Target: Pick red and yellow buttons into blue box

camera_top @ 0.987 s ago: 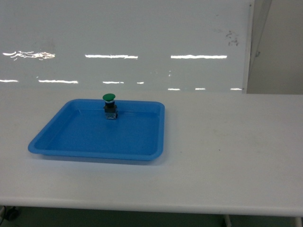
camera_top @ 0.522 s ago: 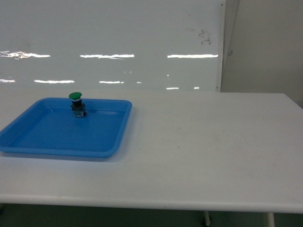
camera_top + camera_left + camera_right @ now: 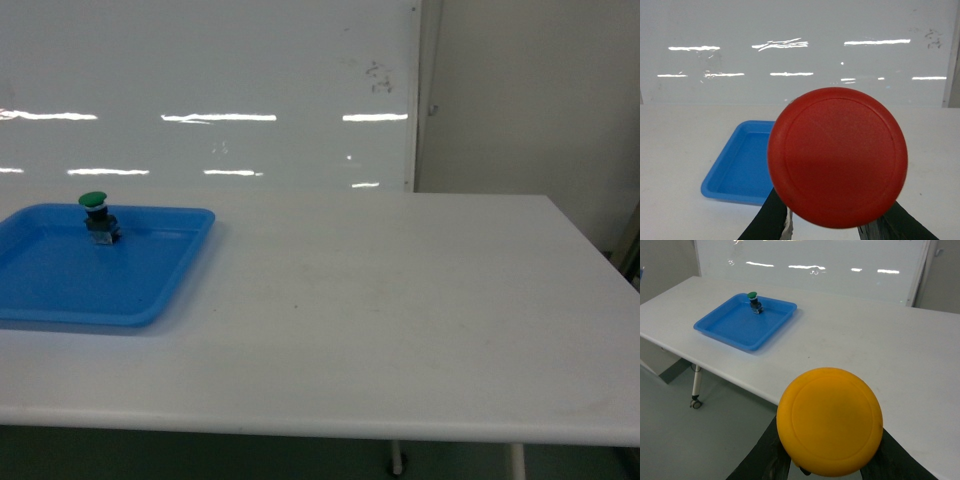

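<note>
The red button fills the middle of the left wrist view, cap toward the camera, with my left gripper shut on its hidden body. Black fingers show below the cap on both sides. In the right wrist view the yellow button sits the same way in my right gripper, which is shut on it, above the table's near edge. Neither gripper shows in the head view. The blue box is out of view.
A shallow blue tray lies at the left of the white table, with a green-capped button standing at its far edge. The table's right end shows. A whiteboard wall runs behind. A castered table leg stands below.
The head view has swung to the right: the tray and green button slid from the centre to the far left, and the table's right end came into view.
</note>
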Robot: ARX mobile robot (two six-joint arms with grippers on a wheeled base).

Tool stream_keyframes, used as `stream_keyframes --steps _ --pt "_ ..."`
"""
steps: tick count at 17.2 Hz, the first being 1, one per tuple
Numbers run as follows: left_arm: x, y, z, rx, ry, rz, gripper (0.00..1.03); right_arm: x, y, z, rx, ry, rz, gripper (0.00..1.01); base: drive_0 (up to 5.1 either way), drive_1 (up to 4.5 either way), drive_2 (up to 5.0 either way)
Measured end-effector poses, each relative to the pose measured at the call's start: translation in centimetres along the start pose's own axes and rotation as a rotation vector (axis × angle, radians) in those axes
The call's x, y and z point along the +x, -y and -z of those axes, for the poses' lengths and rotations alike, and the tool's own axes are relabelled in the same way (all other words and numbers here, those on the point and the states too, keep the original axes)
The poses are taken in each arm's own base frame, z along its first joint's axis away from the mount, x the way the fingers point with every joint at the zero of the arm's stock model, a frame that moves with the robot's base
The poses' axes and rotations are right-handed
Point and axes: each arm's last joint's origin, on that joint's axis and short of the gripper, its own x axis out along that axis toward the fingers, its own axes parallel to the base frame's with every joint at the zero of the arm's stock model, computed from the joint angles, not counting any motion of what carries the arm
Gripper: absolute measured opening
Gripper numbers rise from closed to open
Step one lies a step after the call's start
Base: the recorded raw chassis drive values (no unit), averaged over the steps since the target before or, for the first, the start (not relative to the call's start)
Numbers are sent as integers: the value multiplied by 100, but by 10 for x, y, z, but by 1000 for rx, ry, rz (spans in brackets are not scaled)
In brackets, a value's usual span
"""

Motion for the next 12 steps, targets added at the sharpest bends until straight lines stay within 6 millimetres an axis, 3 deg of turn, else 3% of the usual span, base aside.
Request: stream_keyframes --steps 12 --pt "0 0 0 -1 3 0 24 0 0 0 -2 2 0 29 501 -238 -238"
